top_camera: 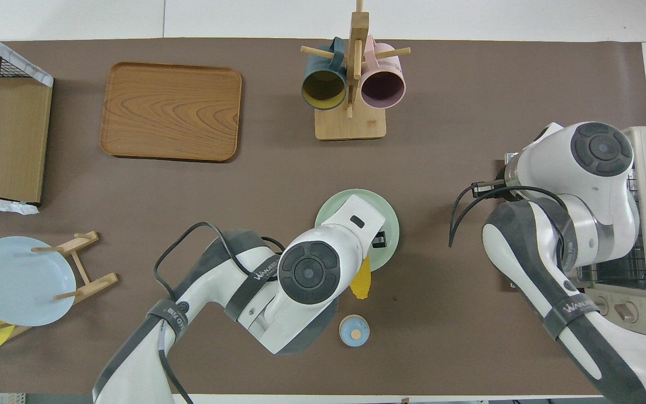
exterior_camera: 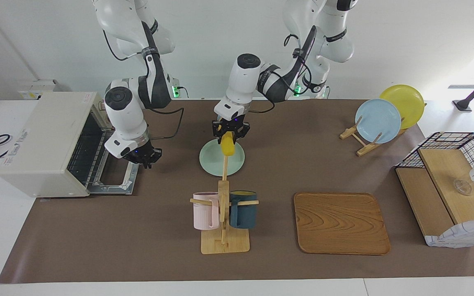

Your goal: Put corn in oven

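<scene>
Oven (exterior_camera: 43, 139): door down, label unreadable. Right hand (exterior_camera: 141, 157) over door edge, fingers' state: cannot tell. Left hand (exterior_camera: 230, 130) clamped on corn (exterior_camera: 228, 144), airborne over mint plate (exterior_camera: 212, 161). "WANJEED"-like print on arm bands.

- Table (exterior_camera: 97, 246) has a brown mat over it, white edges showing
- Oven (exterior_camera: 43, 142) sits at the right arm's end, door dropped open onto the mat
- Mint plate (exterior_camera: 214, 160) in the middle, little blue bell (exterior_camera: 224, 118) nearer the robots
- Mug rack (exterior_camera: 224, 242) and wooden tray (exterior_camera: 341, 223) farther out
- Plate stand (exterior_camera: 358, 142) and wire basket (exterior_camera: 451, 193) at the left arm's end
</scene>
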